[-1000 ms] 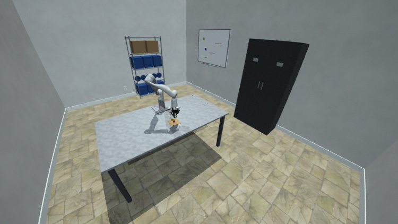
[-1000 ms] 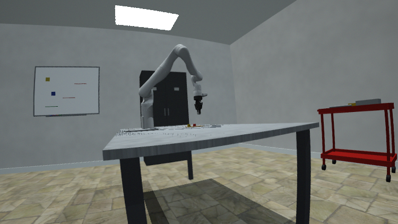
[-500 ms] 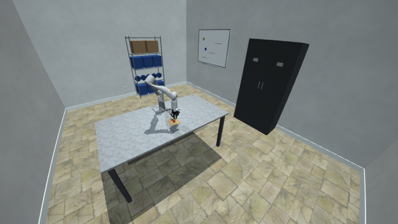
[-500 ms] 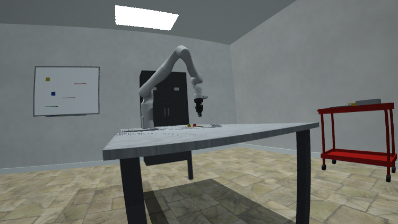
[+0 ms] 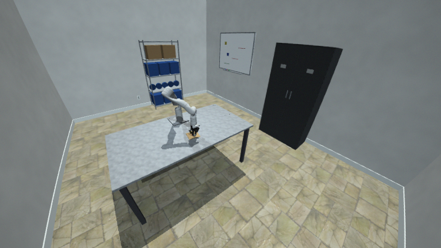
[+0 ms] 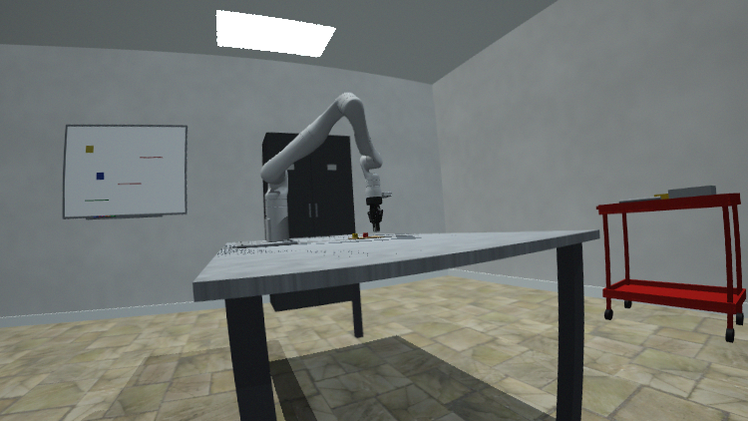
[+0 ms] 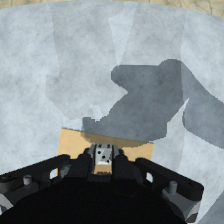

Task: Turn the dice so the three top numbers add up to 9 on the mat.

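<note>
While the arm [image 6: 313, 131] reaches out from its stand at the far side of the table [image 6: 397, 256], the gripper [image 6: 375, 225] hangs low over the mat [image 7: 72, 145], its fingers pointing down. Seen from the wrist, a white die [image 7: 103, 156] with dark pips sits pinched between the two black fingers, so the gripper is clenched on it. The die is right at the fingertips, in the middle of the view, and the tan mat lies flat on the table directly beneath it, reaching out to the left and right of the fingers. Whether the die touches the mat or is held just above it cannot be told.

From the outside view, two more dice show on the table to the left of the gripper: a yellow die [image 6: 354, 235] furthest left, then a red die [image 6: 365, 234] just beside the fingertips. Both lie low on the mat's level, apart from the gripper. Their top numbers are too small to read.

From the top view, the mat [image 5: 193, 136] shows as a small tan patch near the middle of the table [image 5: 139, 154], with the gripper [image 5: 194, 132] right over it and the arm's shadow falling to the left.
</note>
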Controlling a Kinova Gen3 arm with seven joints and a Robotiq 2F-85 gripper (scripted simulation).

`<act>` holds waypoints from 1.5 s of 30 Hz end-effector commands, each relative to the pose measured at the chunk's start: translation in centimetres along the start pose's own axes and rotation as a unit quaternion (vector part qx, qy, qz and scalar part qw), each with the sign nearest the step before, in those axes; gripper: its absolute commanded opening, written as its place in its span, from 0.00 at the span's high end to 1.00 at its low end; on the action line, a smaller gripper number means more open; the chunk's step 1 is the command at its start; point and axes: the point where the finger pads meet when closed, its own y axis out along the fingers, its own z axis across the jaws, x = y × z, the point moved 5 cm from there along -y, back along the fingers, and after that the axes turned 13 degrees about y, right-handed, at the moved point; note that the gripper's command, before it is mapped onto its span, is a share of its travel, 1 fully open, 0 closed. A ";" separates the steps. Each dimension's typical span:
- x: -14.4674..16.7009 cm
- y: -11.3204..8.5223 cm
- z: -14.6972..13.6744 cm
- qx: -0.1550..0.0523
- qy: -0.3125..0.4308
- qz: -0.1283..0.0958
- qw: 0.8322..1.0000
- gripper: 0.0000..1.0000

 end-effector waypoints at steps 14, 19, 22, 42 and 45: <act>0.3 1.5 -0.4 -0.001 -0.003 -0.006 1.000 0.85; 0.3 1.5 -0.4 -0.001 -0.003 -0.006 1.000 0.85; 0.3 1.5 -0.4 -0.001 -0.003 -0.006 1.000 0.85; 0.3 1.5 -0.4 -0.001 -0.003 -0.006 1.000 0.85; 0.3 1.5 -0.4 -0.001 -0.003 -0.006 1.000 0.85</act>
